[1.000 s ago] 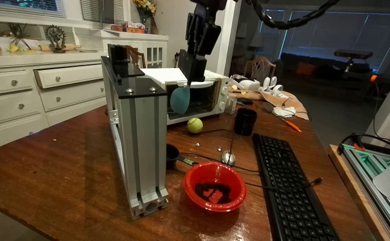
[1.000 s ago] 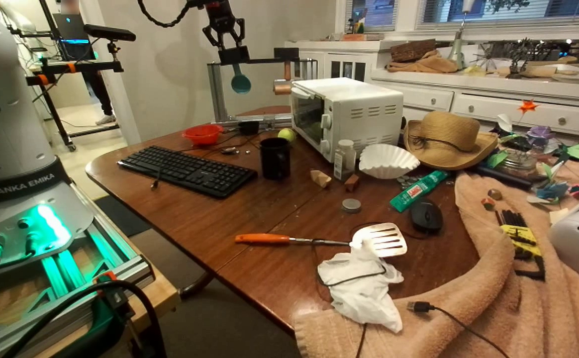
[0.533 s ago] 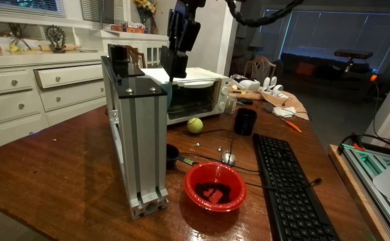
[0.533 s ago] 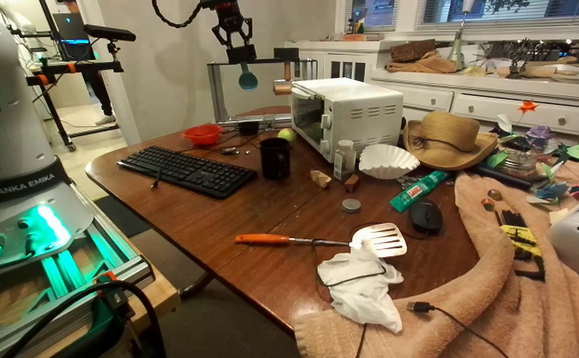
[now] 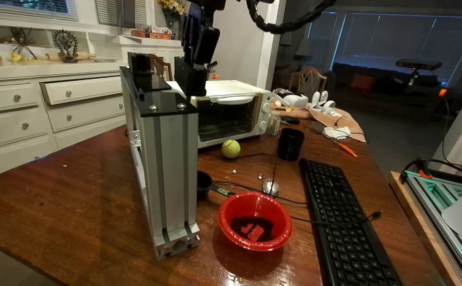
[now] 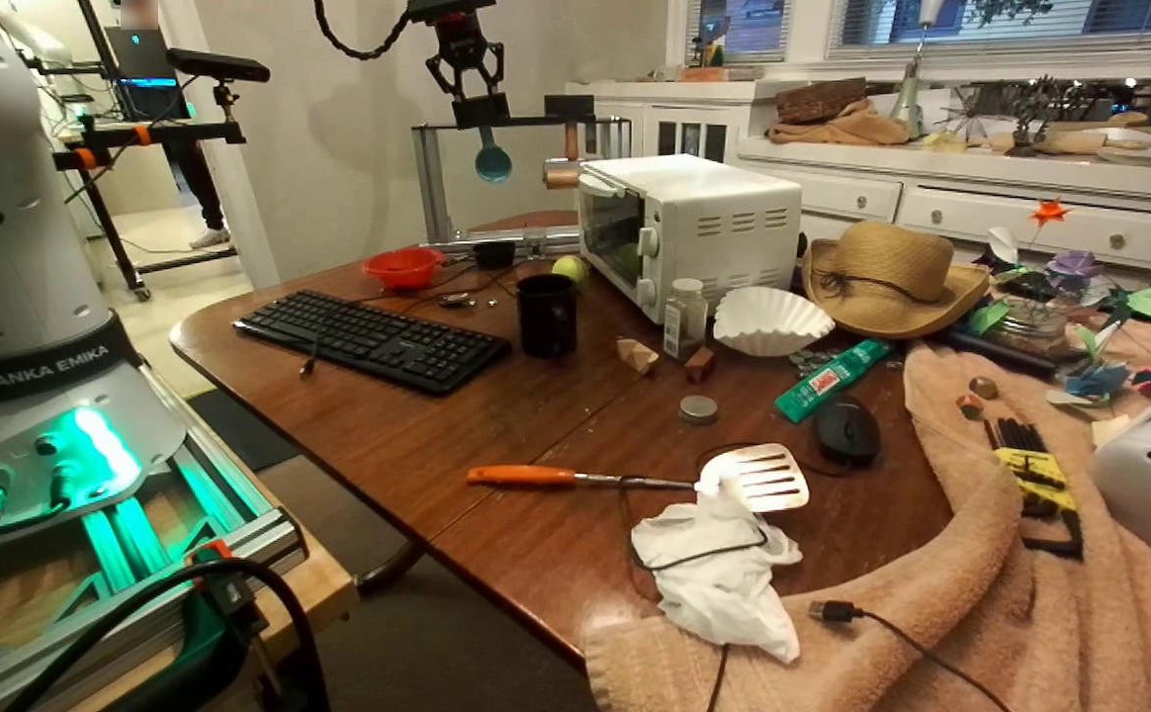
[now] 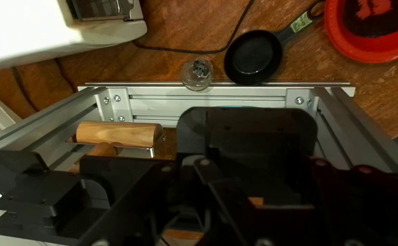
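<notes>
My gripper [image 6: 480,95] is shut on a black block [image 6: 483,110], which also fills the middle of the wrist view [image 7: 253,133]. A teal scoop [image 6: 492,164] hangs below the block. In an exterior view the block [image 5: 191,77] is at the black top plate [image 5: 166,104] of an aluminium frame [image 5: 171,171], and the scoop is hidden behind the frame. In the wrist view a thin teal edge shows beyond the block. A wooden-handled tool [image 7: 117,133] hangs at the frame's far end, also seen in an exterior view [image 6: 564,173]. Whether block and plate touch is unclear.
A white toaster oven [image 5: 231,87] stands beside the frame. A small black pan [image 7: 253,56], a clear glass object [image 7: 197,73] and a red bowl [image 5: 256,204] with dark contents are near its base. A tennis ball [image 5: 231,149], black mug [image 5: 290,145] and keyboard [image 5: 346,222] lie further off.
The gripper has moved toward the frame with the block and scoop, leftward in an exterior view. The scoop has passed behind the frame's post there. The last half second shows only a small shift.
</notes>
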